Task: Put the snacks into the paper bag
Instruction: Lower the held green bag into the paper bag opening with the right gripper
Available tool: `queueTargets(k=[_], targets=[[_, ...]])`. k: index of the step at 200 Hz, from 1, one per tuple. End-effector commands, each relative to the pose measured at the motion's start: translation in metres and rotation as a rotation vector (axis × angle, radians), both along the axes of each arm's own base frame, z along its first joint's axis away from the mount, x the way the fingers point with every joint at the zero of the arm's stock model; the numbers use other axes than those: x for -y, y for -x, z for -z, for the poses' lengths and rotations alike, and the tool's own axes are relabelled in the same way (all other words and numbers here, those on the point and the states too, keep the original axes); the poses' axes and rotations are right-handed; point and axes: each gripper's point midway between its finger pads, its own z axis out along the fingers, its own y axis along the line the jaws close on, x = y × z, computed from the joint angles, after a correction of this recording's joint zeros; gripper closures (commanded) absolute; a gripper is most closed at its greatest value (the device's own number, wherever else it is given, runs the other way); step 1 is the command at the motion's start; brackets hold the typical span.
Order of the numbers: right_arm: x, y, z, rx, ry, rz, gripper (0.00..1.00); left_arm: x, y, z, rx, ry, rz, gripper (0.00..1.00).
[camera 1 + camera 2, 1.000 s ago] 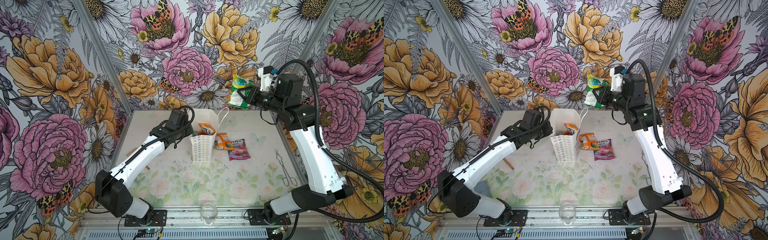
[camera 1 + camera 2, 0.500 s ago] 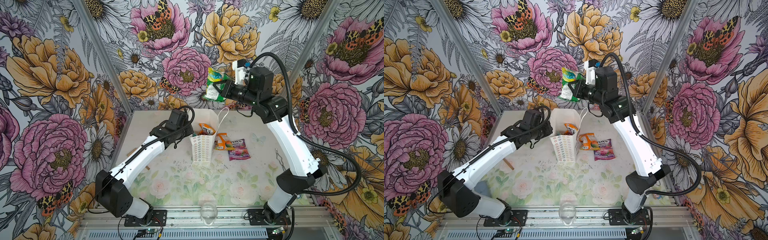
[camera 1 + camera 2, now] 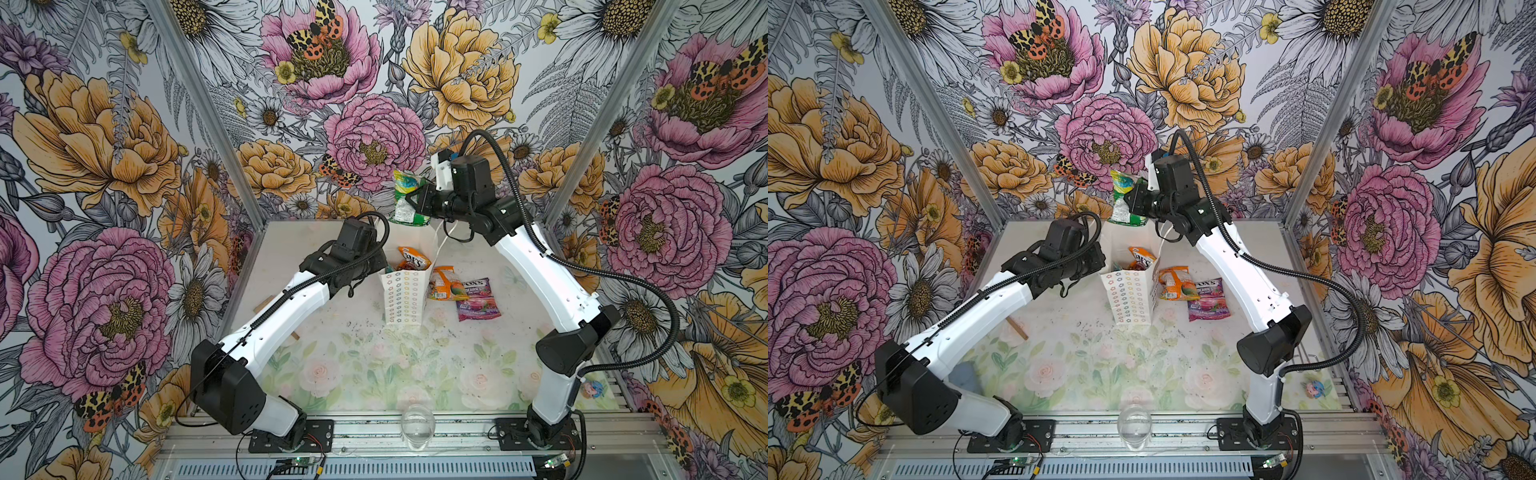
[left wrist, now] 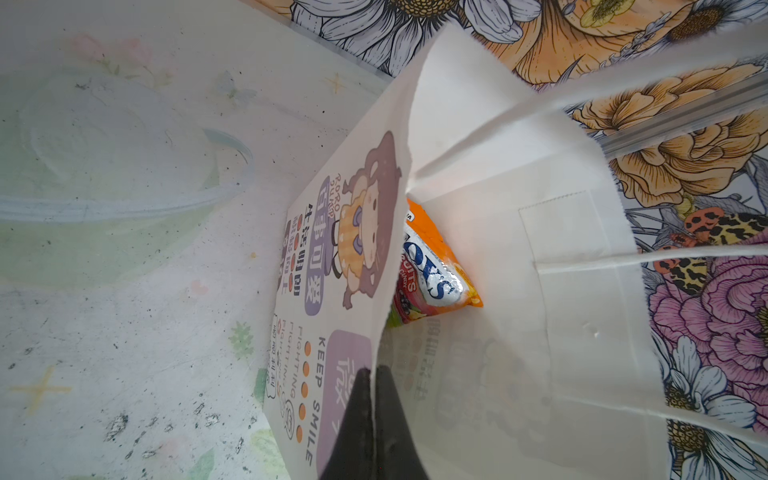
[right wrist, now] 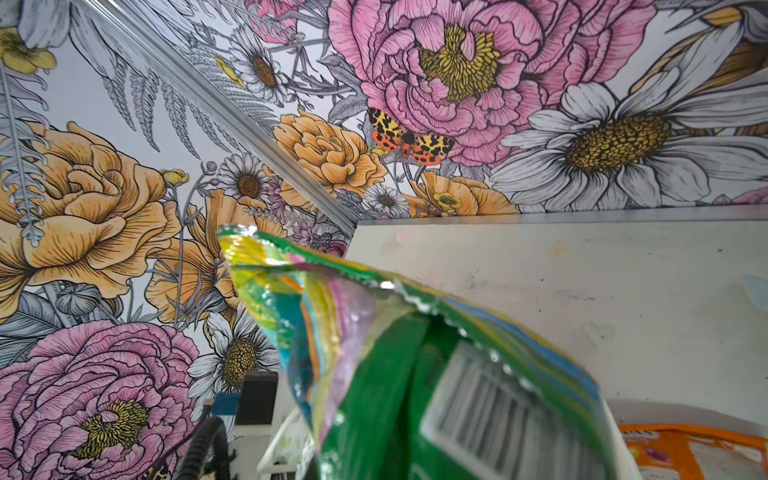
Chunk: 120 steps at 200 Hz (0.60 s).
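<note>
Green packet (image 3: pixel 407 196) aloft — white bag (image 3: pixel 404 297) upright (orange packet (image 3: pixel 412 261) inside).

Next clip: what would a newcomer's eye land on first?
The green packet held in the air by the right gripper, up beyond the white bag. The bag stands upright, an orange packet poking out, the left gripper pinching its rim. Two more packets lie on the table at its right.

Green packet (image 3: pixel 406 198); white paper bag (image 3: pixel 402 299), pastel flowers.

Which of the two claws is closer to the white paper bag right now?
Left. The left gripper is pinched on the rim of the paper bag. The right gripper hangs in the air above it, not touching, holding a green packet.
</note>
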Motion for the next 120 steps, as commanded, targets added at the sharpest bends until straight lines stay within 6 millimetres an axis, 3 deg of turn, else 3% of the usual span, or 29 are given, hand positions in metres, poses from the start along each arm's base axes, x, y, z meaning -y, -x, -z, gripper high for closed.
queueTargets(k=[1,120], targets=[[0.005,0.01,-0.007,0.011,-0.004,0.019,1.0,0.0,0.003,-0.013,0.03,0.01,0.011,1.0],[0.004,0.027,0.052,-0.088,0.149,0.031,1.0,0.001,0.002,-0.013,0.029,0.015,0.012,1.0]])
